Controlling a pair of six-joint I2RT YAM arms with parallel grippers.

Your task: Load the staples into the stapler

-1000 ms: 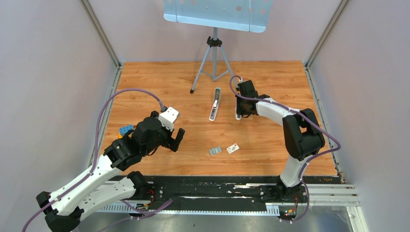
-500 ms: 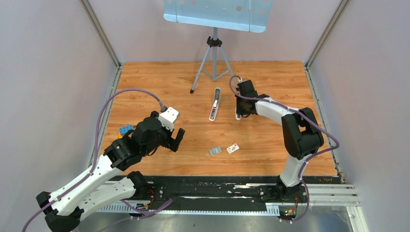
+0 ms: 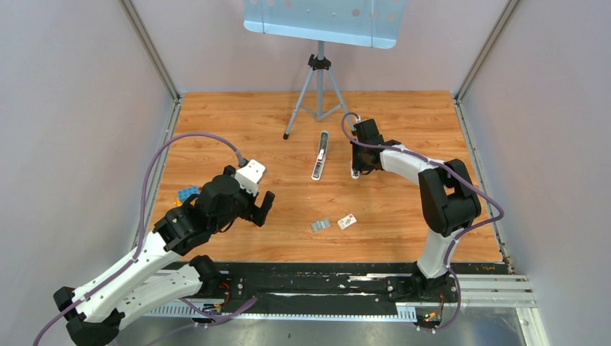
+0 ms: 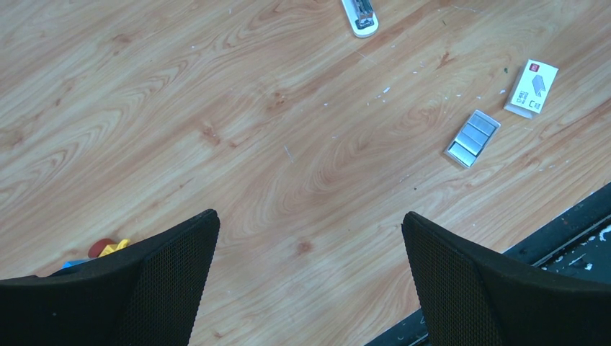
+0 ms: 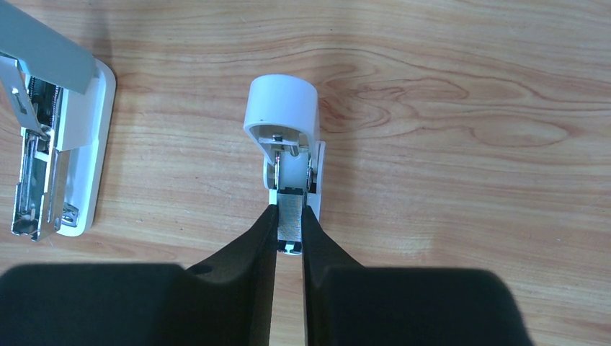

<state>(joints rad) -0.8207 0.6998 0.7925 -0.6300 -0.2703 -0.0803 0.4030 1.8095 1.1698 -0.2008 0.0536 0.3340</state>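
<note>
The stapler (image 3: 319, 155) lies opened out flat at mid-table; its grey-blue top and metal channel show at the left of the right wrist view (image 5: 54, 144). To its right, my right gripper (image 5: 290, 213) is shut on a small grey block of staples (image 5: 290, 223). It holds the block over the near end of a small white device (image 5: 284, 119) with a round cap and metal rails. My left gripper (image 4: 308, 216) hangs open over bare wood at the near left (image 3: 261, 210), nothing between its fingers.
A small tray of loose grey staple blocks (image 3: 320, 225) (image 4: 473, 138) and a white carton with a reddish mark (image 3: 346, 222) (image 4: 532, 88) lie near the front. Coloured toy blocks (image 3: 187, 193) sit at the left. A tripod (image 3: 317, 94) stands at the back.
</note>
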